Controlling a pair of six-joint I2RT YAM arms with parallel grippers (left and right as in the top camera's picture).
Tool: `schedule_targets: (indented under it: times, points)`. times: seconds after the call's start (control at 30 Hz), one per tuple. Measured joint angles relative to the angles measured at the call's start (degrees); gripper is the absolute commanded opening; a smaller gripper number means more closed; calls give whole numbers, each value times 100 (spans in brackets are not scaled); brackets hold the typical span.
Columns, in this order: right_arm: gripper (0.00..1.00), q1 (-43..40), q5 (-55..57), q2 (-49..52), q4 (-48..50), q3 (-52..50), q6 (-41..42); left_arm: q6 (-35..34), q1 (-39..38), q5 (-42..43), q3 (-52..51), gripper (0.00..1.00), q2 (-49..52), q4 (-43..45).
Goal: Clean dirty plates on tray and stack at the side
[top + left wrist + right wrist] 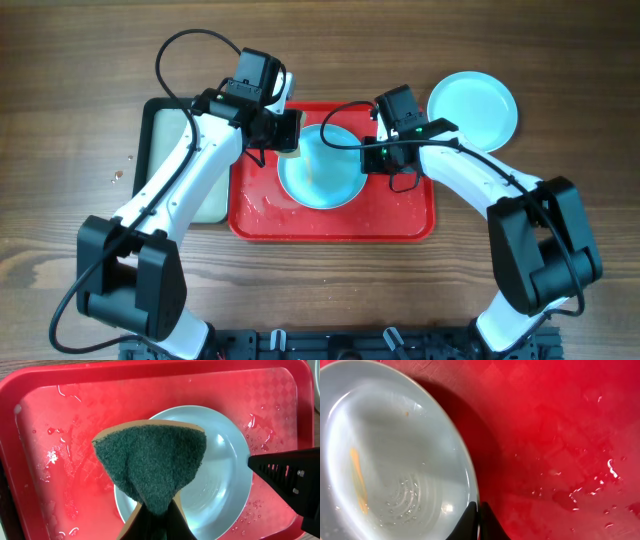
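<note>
The wet plate is judged stiff but slippery — its right rim is pinched by the right gripper. A sponge is clenched in the left gripper.

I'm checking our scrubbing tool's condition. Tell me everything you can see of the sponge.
The sponge has a dark green, fuzzy scouring face over a tan foam layer that shows along its top edge. The left gripper pinches its lower end, so it fans out into a wedge. It hangs over the pale turquoise plate on the wet red tray; whether it touches the plate cannot be told.
</note>
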Motion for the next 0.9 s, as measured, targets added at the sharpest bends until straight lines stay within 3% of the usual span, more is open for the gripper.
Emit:
schedule_targets:
  times: [0.07, 0.13, 0.2, 0.37, 0.53, 0.8, 0.9]
  points:
    - [8, 0, -98, -2, -2, -9, 131, 0, 0, 0, 0, 4, 0, 0]
    - [21, 2, -181, 0, 9, -20, 190, 0, 0, 0, 0, 4, 0, 0]
    - [23, 0, -146, 0, 173, -26, 101, 0, 0, 0, 0, 4, 0, 0]
    - [22, 2, 70, 0, 872, -50, -446, 0, 0, 0, 0, 4, 0, -2]
    - [14, 2, 79, 74, 879, -50, -616, 0, 0, 0, 0, 4, 2, 0]
    - [15, 2, -61, 94, 640, -52, -632, 0, 0, 0, 0, 4, 2, 0]
    - [11, 2, -63, 133, 643, -52, -612, 0, 0, 0, 0, 4, 2, 0]
